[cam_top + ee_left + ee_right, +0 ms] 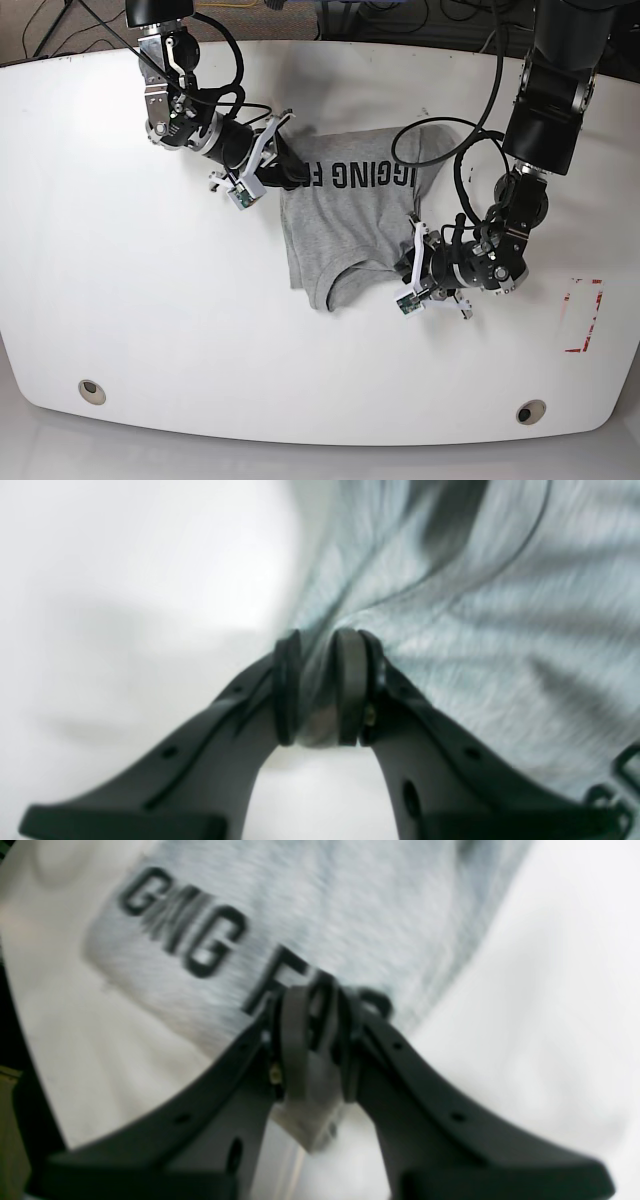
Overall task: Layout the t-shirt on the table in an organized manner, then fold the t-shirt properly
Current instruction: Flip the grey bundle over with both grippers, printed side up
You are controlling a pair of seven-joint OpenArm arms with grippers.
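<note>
A grey t-shirt (345, 225) with black lettering hangs from both grippers over the middle of the white table (150, 330). In the base view my right gripper (293, 176) holds the shirt's upper left edge by the lettering. Its wrist view shows the right gripper (315, 1040) shut on a fold of printed t-shirt (350, 905) fabric. My left gripper (414, 232) sits at the shirt's right edge. Up close, the left gripper (317, 690) pinches a bunch of t-shirt (500, 630) cloth that pulls taut away from it. Both wrist views are blurred.
Two round grommet holes (91, 390) (530, 411) sit near the table's front edge. A red-outlined rectangle (583, 315) marks the right side. Cables (470, 170) hang from the arm on the right above the shirt. The table's far edge runs behind both arms.
</note>
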